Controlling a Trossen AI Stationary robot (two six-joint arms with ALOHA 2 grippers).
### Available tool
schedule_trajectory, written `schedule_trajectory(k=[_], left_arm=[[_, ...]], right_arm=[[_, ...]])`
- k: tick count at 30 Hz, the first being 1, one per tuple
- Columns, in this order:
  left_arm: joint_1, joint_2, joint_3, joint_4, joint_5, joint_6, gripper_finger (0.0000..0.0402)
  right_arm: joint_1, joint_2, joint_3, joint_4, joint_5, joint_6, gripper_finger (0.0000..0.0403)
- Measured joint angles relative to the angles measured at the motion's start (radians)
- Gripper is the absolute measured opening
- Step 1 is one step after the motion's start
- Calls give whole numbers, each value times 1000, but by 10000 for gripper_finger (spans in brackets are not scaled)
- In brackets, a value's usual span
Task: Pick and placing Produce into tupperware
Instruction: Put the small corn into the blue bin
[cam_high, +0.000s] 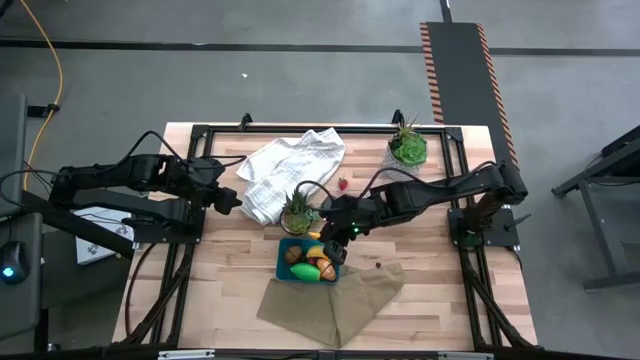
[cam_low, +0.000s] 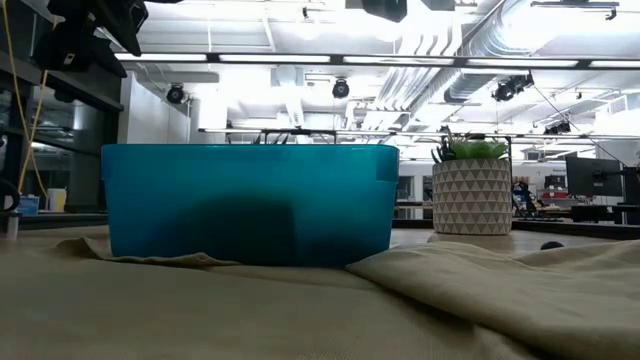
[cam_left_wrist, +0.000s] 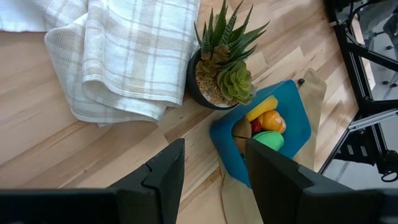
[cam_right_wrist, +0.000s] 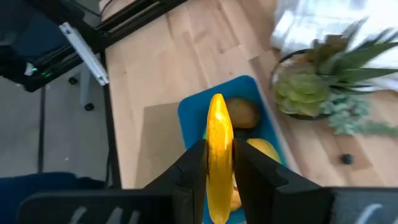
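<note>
The teal tupperware (cam_high: 284, 272) stands near the table's front edge, partly on a tan cloth (cam_high: 335, 300). In it lie a brown kiwi (cam_right_wrist: 241, 112), an orange piece (cam_left_wrist: 273, 121) and a green piece (cam_left_wrist: 268, 140). My right gripper (cam_right_wrist: 220, 163) hangs over the tupperware (cam_right_wrist: 261, 93), shut on a yellow banana (cam_right_wrist: 219, 130). A red berry (cam_high: 343, 184) and a small dark berry (cam_high: 378, 265) lie on the wood. My left gripper (cam_left_wrist: 214, 177) waits open at the table's left, beside the white towel (cam_high: 290, 168). My right gripper pinches the banana between its two fingers, on the banana's two sides (cam_right_wrist: 219, 158). The fingers slant down from the table's right and lie along the banana, whose free end (cam_right_wrist: 216, 99) sticks out past the fingertips. The banana is lifted clear, above the tupperware.
A potted succulent (cam_high: 300, 212) stands right behind the tupperware, and a second one (cam_high: 408, 148) at the far right. The low view shows the tupperware's wall (cam_low: 250, 200) and a patterned pot (cam_low: 470, 195) behind the cloth folds (cam_low: 480, 290).
</note>
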Motion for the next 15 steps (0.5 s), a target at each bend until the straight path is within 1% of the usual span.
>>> schedule_trajectory(k=[3, 8, 15], left_arm=[[0, 0, 0, -3, 1, 4, 156], [0, 0, 0, -6, 8, 5, 156], [0, 0, 0, 0, -1, 5, 156]], right_arm=[[1, 20, 0, 38, -22, 4, 66], [1, 41, 0, 113, -26, 23, 66], [1, 58, 1, 152, -23, 94, 66]])
